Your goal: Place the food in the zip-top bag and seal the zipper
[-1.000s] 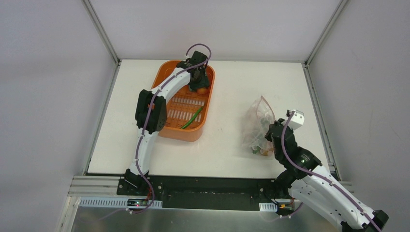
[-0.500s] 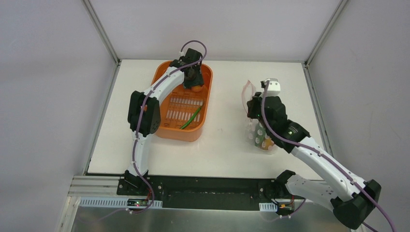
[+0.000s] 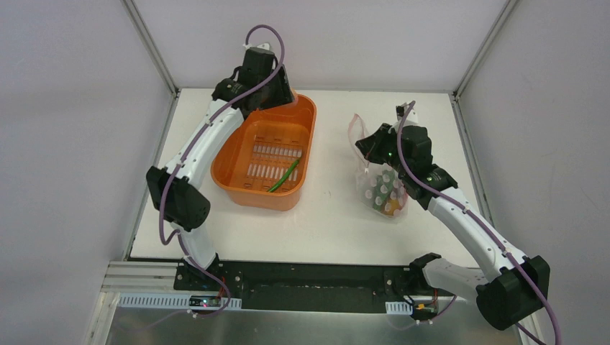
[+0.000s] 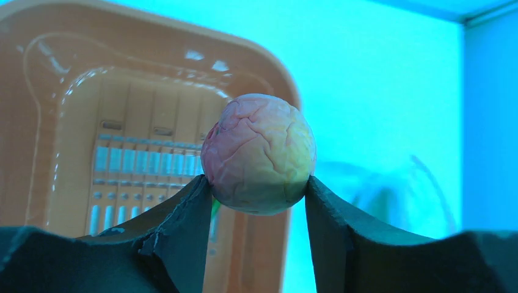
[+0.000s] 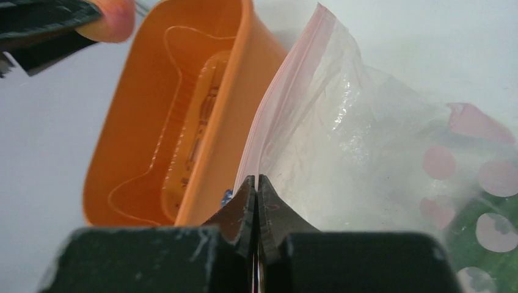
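Observation:
My left gripper (image 4: 256, 181) is shut on a small round wrinkled pink-yellow piece of food (image 4: 259, 152), held in the air. In the top view it (image 3: 271, 92) hangs over the tub's far end. A slim green chili (image 3: 285, 175) lies in the tub. The right gripper (image 5: 256, 179) is shut on the pink zipper (image 5: 282, 91) of the clear dotted zip-top bag (image 5: 360, 134). In the top view the right gripper (image 3: 367, 147) holds the bag (image 3: 381, 188) up by its mouth, with green and orange food showing inside it.
The orange plastic tub (image 3: 306, 147) stands left of the middle of the white table, a hand's width from the bag. Metal frame posts (image 3: 152, 50) rise at the table's far corners. Grey walls close the left, right and back sides.
The left arm has lifted out of the tub and back to the far left with the round piece. The right arm has carried the bag's mouth up and toward the far side.

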